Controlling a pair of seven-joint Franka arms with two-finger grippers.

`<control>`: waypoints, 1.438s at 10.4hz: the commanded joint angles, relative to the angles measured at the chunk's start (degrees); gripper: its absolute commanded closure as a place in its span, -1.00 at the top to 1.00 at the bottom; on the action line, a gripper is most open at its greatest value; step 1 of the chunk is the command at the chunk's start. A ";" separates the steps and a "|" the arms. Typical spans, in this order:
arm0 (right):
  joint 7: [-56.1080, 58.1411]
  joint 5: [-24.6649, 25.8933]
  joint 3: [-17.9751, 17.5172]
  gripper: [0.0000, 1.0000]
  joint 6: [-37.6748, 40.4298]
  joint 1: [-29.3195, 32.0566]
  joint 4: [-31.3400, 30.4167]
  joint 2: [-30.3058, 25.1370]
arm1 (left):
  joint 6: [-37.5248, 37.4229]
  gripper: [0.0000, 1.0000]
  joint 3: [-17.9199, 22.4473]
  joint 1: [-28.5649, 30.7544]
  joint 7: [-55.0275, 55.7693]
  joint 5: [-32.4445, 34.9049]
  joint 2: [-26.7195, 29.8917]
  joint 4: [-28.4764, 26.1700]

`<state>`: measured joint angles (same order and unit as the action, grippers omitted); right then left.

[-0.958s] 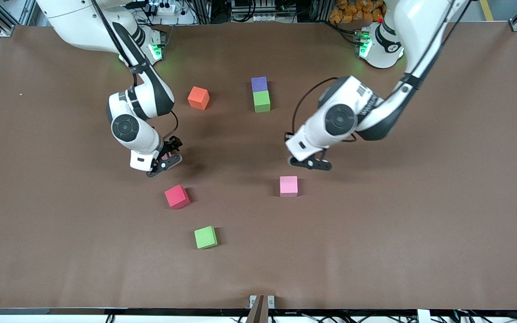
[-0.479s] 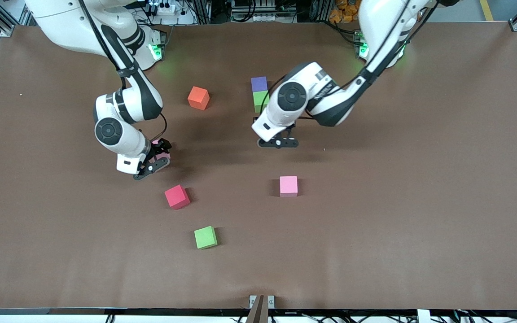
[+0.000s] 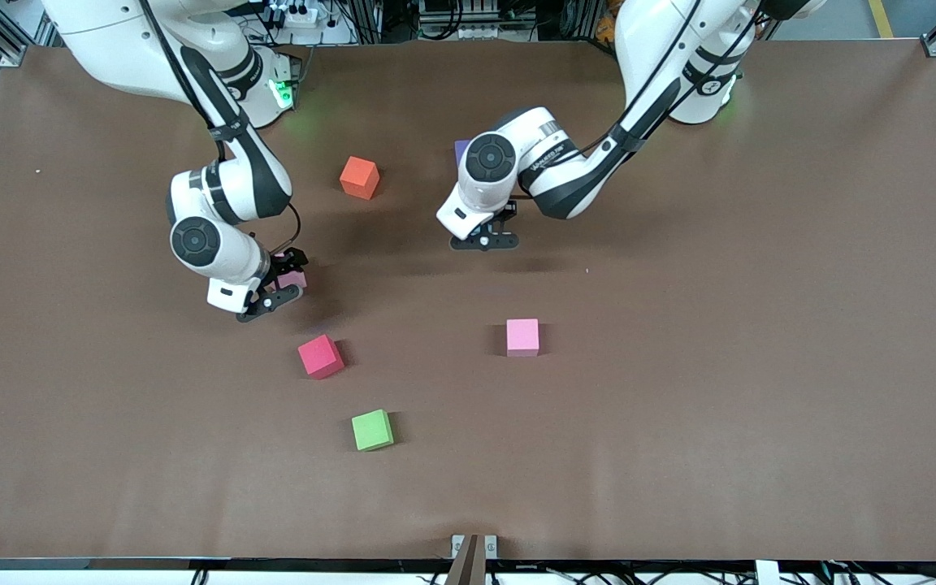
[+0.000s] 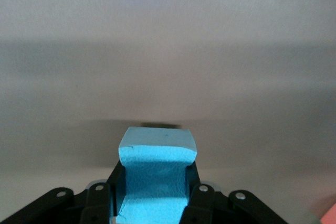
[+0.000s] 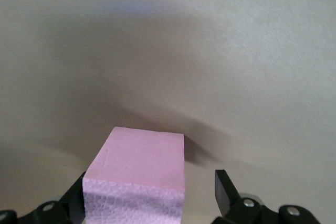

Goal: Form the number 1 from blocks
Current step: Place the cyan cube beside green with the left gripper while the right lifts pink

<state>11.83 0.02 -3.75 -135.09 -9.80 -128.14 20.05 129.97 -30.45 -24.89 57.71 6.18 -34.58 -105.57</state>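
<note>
My left gripper (image 3: 484,241) hangs over the table, shut on the sky blue block (image 4: 156,169), which bulges between its fingers (image 4: 202,203). The left wrist covers most of the purple block (image 3: 461,148) and whatever lies beside it. My right gripper (image 3: 281,282) is low at the table, open around a pink block (image 5: 137,174); one finger touches the block and the other stands apart. That block peeks out between the fingers in the front view (image 3: 294,279). A second pink block (image 3: 522,336) and a green block (image 3: 373,430) lie loose, nearer the front camera.
An orange cube (image 3: 359,177) sits between the two arms, closer to the bases. A red cube (image 3: 321,356) lies just nearer the front camera than my right gripper. The brown table (image 3: 760,366) stretches wide toward the left arm's end.
The left arm carried the blue block from beside the loose pink block toward the purple-green pair and now hides the green one there. The right gripper shifted slightly toward its own end of the table.
</note>
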 commanded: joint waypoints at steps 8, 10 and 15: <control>-0.40 -2.13 -1.17 -0.99 0.97 1.19 -1.50 -2.12 | 7.14 -1.00 0.13 -0.60 4.16 4.28 1.09 -3.77; -0.49 -4.13 -1.70 -1.00 0.88 0.14 -0.80 -2.12 | 7.32 -1.00 0.13 -0.60 4.07 4.28 1.00 -3.77; -6.87 -8.54 -2.40 -1.00 1.40 -5.82 4.73 -1.07 | 7.23 1.00 -0.05 -0.78 4.25 5.16 0.74 -4.03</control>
<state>8.67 -7.71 -6.08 -134.50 -13.74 -124.56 19.62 136.16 -30.47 -25.41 60.01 9.57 -34.35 -108.86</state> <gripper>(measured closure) 0.405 0.189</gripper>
